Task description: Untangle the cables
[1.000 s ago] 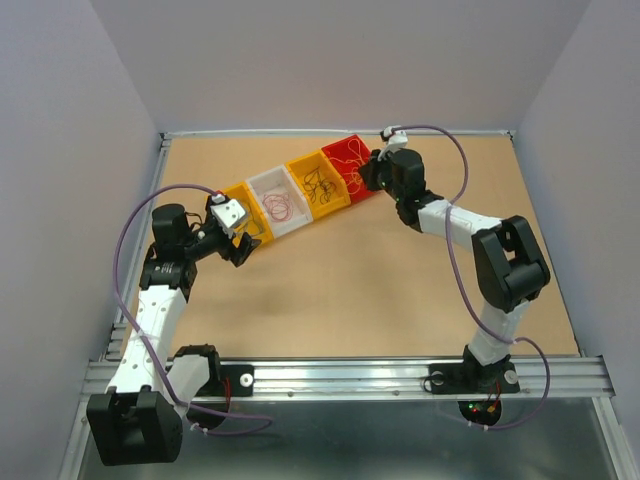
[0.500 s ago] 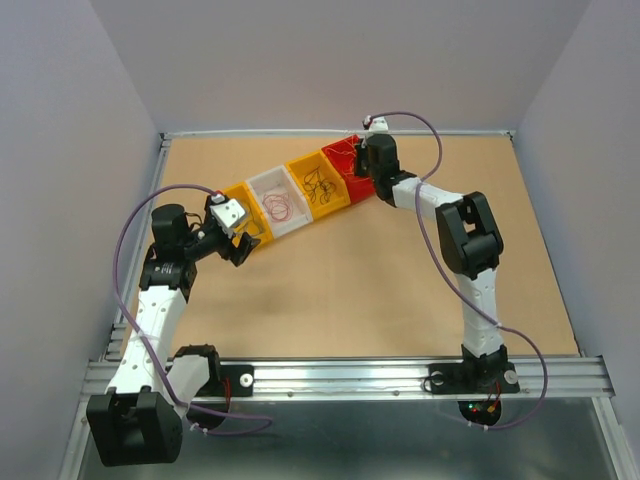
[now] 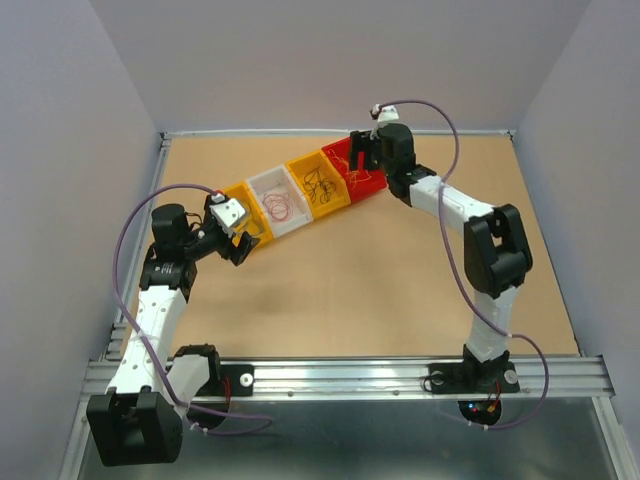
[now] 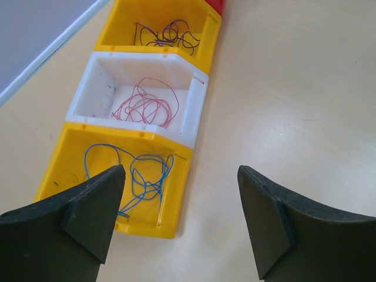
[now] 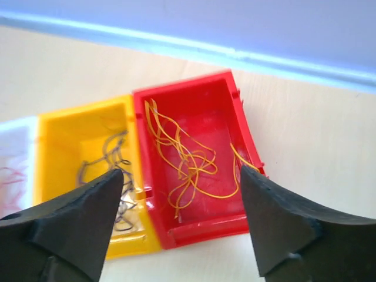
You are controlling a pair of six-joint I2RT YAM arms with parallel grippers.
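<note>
The cables lie sorted by colour in a row of bins. Yellow wires [image 5: 189, 157] fill the red bin [image 5: 197, 228], and dark wires [image 5: 115, 171] lie in the yellow bin [image 5: 59, 138] beside it. Pink wires [image 4: 144, 106] rest in the white bin [image 4: 191, 111], blue wires [image 4: 143, 175] in the near yellow bin [image 4: 170, 214]. My right gripper [image 5: 182, 226] hovers open well above the red bin, holding nothing. Over the table beside the blue-wire bin my left gripper [image 4: 181, 220] is open and empty.
The four bins run diagonally across the back of the tan table, from the yellow one [image 3: 246, 200] to the red one [image 3: 348, 172]. A white ledge [image 5: 194, 50] and the back wall stand right behind the red bin. Lavender cables loop off both arms.
My right gripper has opened over the red bin, and the right arm has pushed toward that bin, then eased back slightly. The left arm has not moved.
</note>
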